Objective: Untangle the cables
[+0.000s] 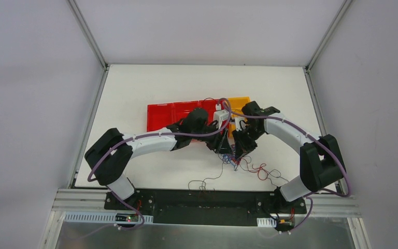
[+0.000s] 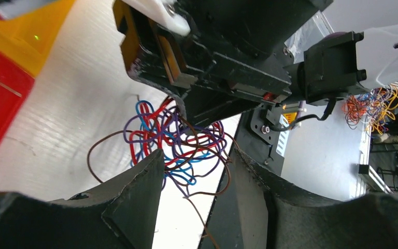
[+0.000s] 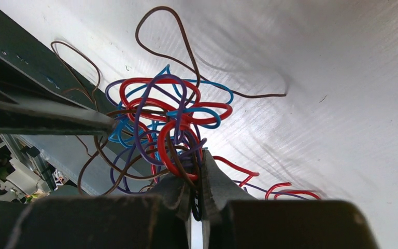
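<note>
The cables (image 1: 232, 158) are a small clump of thin red, blue, purple and brown wires, lifted just off the white table between both arms. My right gripper (image 3: 197, 168) is shut on a few strands at the clump's lower side, and the loops (image 3: 171, 119) fan out above its tips. My left gripper (image 2: 197, 155) is open, its two fingers either side of the clump (image 2: 179, 137), the left fingertip (image 2: 153, 163) touching the wires. In the top view the left gripper (image 1: 223, 147) and right gripper (image 1: 241, 148) nearly meet.
Red bins (image 1: 173, 115) and an orange bin (image 1: 240, 102) stand just behind the grippers. Loose red strands (image 1: 261, 171) and a dark strand (image 1: 202, 184) trail on the table toward the black base strip (image 1: 207, 203). The right arm's black housing (image 2: 223, 78) hangs close over the clump.
</note>
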